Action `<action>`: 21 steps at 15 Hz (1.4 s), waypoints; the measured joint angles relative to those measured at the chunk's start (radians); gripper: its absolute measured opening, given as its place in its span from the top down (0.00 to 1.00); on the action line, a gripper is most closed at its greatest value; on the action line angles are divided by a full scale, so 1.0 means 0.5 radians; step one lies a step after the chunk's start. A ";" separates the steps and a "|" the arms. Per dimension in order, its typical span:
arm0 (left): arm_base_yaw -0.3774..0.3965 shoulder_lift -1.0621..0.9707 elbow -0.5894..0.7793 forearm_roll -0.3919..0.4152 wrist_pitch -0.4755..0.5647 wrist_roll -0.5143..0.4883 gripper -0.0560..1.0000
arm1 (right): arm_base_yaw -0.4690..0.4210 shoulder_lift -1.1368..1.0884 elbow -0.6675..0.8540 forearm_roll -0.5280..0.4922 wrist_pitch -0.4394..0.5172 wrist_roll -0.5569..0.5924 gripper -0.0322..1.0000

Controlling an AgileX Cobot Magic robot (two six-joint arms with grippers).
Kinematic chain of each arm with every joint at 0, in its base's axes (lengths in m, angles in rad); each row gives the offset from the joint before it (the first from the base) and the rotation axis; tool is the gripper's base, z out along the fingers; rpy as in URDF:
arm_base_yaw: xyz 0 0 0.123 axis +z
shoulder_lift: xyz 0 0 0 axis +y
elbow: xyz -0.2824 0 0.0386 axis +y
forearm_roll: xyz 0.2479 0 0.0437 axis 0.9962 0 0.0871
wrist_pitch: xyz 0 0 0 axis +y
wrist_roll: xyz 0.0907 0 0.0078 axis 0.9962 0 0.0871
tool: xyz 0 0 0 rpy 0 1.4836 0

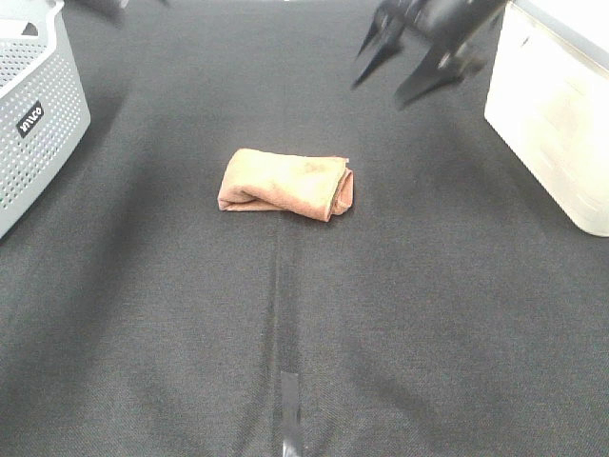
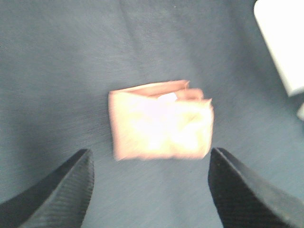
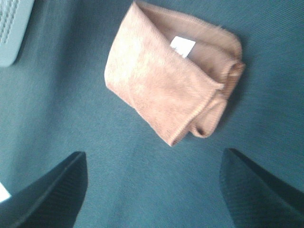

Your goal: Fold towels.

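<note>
The brown towel [image 1: 285, 184] lies folded into a small thick bundle in the middle of the dark table cloth. It also shows in the left wrist view [image 2: 161, 121] and in the right wrist view [image 3: 166, 71], with its white tag [image 3: 182, 46] on top. My right gripper [image 1: 379, 93] is open and empty, raised above the far right of the table, apart from the towel. In its wrist view the right gripper [image 3: 153, 156] stands wide open, short of the towel. My left gripper [image 2: 151, 152] is open and empty, also clear of the towel. It is almost out of the exterior view.
A grey perforated basket [image 1: 38, 105] stands at the left edge, and it also shows in the right wrist view [image 3: 12, 28]. A white box [image 1: 557, 114] stands at the right edge, and it also shows in the left wrist view [image 2: 280, 38]. A shiny strip [image 1: 288, 400] runs along the cloth's centre near the front.
</note>
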 joint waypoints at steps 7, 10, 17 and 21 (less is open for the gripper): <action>-0.280 -0.548 0.206 0.708 0.162 -0.228 0.33 | 0.000 -0.728 0.584 -0.360 0.002 0.098 0.26; -0.284 -0.944 0.700 0.772 0.162 -0.234 0.33 | 0.000 -1.152 0.958 -0.440 0.006 0.164 0.26; -0.284 -2.308 2.062 0.800 0.172 -0.238 0.33 | 0.000 -2.318 1.872 -0.564 0.010 0.256 0.26; -0.284 -3.188 2.506 0.800 0.182 -0.230 0.33 | 0.000 -3.078 2.374 -0.650 0.016 0.256 0.26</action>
